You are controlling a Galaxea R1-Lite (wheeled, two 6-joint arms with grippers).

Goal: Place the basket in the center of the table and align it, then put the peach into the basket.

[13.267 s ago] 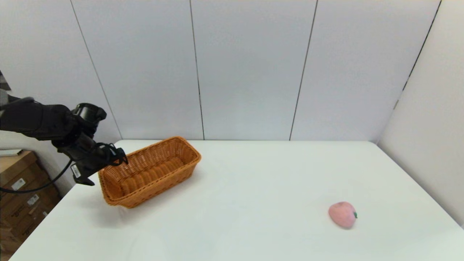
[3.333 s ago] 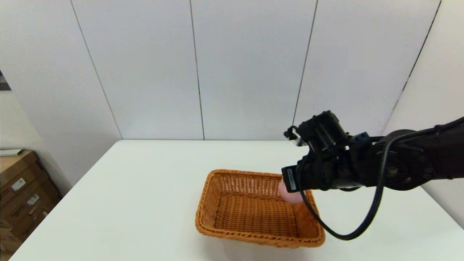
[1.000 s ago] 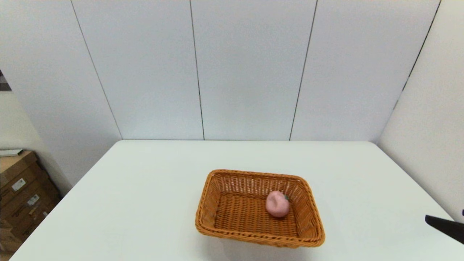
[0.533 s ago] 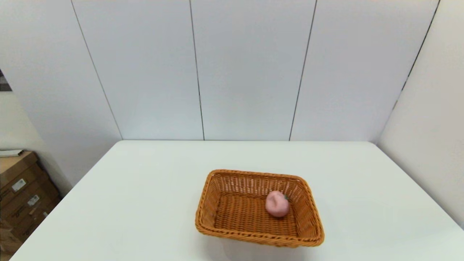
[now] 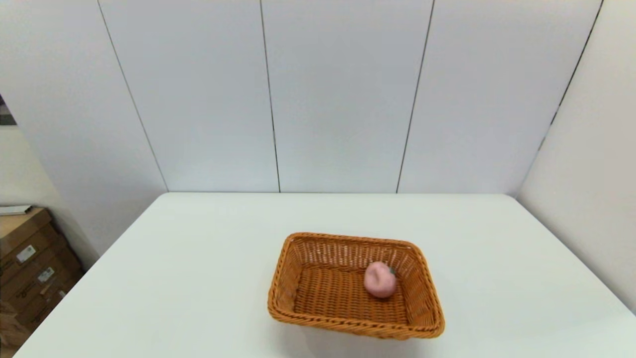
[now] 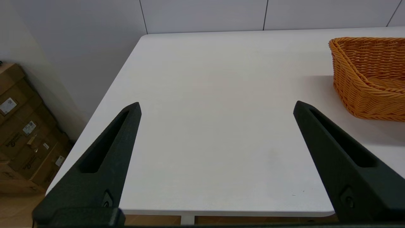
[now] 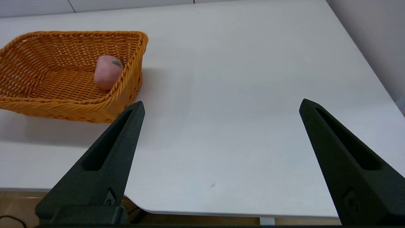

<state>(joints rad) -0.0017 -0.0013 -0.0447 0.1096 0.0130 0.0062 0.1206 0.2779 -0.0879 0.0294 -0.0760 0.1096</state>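
Head view: my right arm, at the frame's edge earlier, is gone from sight; the peach (image 5: 380, 280) sits in the wicker basket (image 5: 298, 315) mid-table (image 5: 198, 258), so I judge both steps done. Left wrist: my left gripper (image 6: 216, 107) gapes wide at the near edge, basket off to its right. Right wrist: my right gripper (image 7: 221, 106) spread and empty, peach well clear to its left.
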